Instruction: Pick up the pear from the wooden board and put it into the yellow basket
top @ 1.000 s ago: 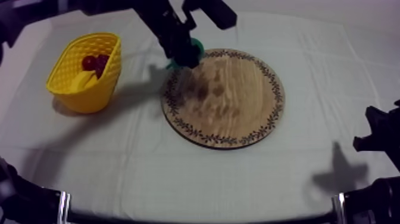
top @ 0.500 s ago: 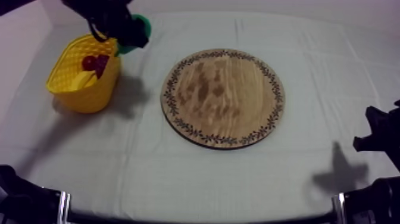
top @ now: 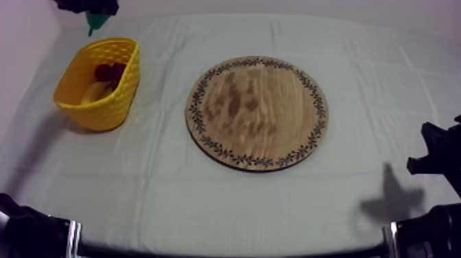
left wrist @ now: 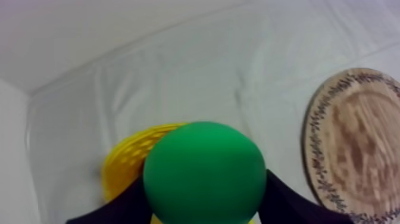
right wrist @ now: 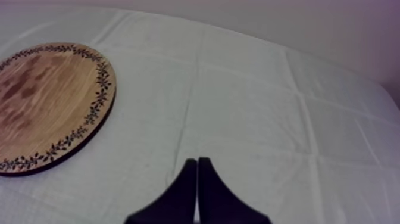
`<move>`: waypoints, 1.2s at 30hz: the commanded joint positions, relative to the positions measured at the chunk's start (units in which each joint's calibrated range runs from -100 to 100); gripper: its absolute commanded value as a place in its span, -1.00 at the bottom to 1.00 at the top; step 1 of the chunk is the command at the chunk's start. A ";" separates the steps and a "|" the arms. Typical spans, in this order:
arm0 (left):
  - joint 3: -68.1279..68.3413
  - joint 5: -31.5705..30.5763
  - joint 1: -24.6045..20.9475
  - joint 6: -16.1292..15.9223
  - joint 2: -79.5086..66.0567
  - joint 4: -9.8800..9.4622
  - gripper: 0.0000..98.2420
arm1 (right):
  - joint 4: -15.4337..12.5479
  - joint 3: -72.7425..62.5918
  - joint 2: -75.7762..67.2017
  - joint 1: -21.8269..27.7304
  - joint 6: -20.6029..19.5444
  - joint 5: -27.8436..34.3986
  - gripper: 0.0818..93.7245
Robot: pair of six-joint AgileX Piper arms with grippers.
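A table under a grey-white cloth (top: 206, 206), creased in squares, with a pale wall behind it. A round wooden board with a patterned rim (top: 257, 113) lies mid-table; a yellow woven basket (top: 110, 110) stands well to its left, holding a small red fruit (top: 106, 71) and a banana (top: 92, 92). The left gripper (top: 88, 7) is clamped on the green toy pear (left wrist: 204, 176), above the basket's far end. The right gripper (right wrist: 197, 164) is closed, empty, low at its side. Half a second earlier the pear hung to the right of the basket; it has since moved left.

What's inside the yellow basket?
A small red fruit and a banana lie in the basket. Its wall hides whatever sits lower down.
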 commanded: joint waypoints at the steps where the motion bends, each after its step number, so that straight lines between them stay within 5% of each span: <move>1: -0.01 -0.58 -1.85 0.01 1.65 -0.13 -0.07 | 0.02 0.05 -0.05 -0.01 0.01 0.00 -0.99; 17: 1.03 -1.45 -6.35 -1.03 17.50 0.57 -0.10 | 0.02 0.05 -0.05 0.00 -0.02 0.00 -0.99; 28: 1.31 0.19 -7.15 -2.45 20.94 2.77 -0.06 | 0.02 0.05 -0.05 0.00 -0.02 0.00 -0.99; 31: 1.14 0.85 -7.21 -2.56 20.83 2.99 0.12 | 0.02 0.05 -0.05 0.00 0.01 0.00 -0.99; 36: 0.73 1.86 -7.73 -2.51 20.08 3.15 0.74 | 0.02 0.05 -0.05 0.00 -0.01 0.00 -0.99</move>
